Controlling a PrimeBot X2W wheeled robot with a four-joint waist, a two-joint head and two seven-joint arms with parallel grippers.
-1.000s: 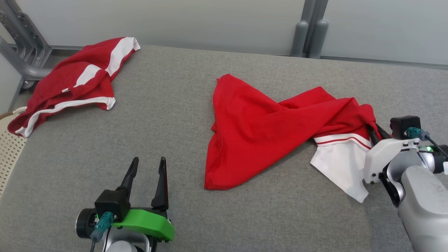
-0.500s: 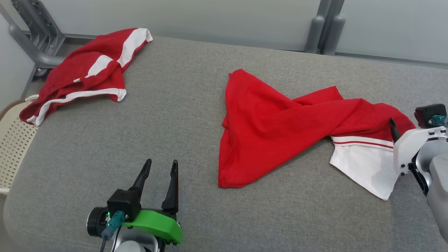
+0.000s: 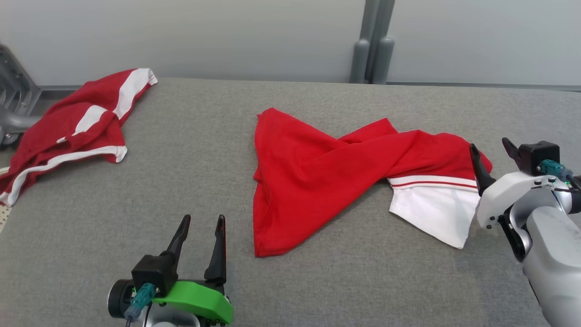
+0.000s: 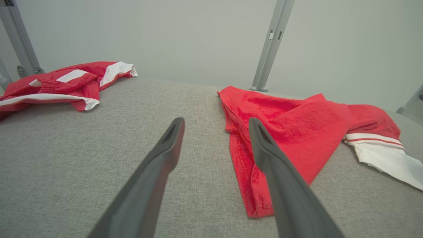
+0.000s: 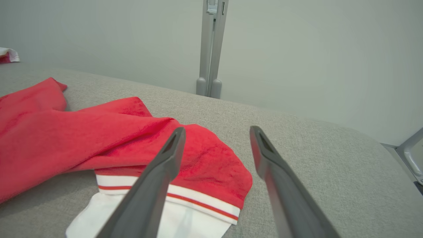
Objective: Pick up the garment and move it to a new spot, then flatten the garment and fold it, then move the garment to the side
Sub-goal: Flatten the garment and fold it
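Currently, the crumpled red cloth garment with a white, red-striped end [image 3: 317, 181] lies spread on the grey fabric-covered table [image 3: 204, 159]. The right pincer [image 3: 488, 145] stands open and empty just beside that garment's white end. The left pincer [image 3: 203, 219], likewise open and empty, hovers near the garment's nearest corner. A second red-and-white crumpled garment [image 3: 72, 131] lies well apart from it.

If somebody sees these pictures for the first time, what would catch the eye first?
The bright red garment with a white end, lying crumpled in the middle of the grey surface. Next, the darker red-and-white garment heaped at the far left corner, and the right gripper, open, beside the bright garment's white end.
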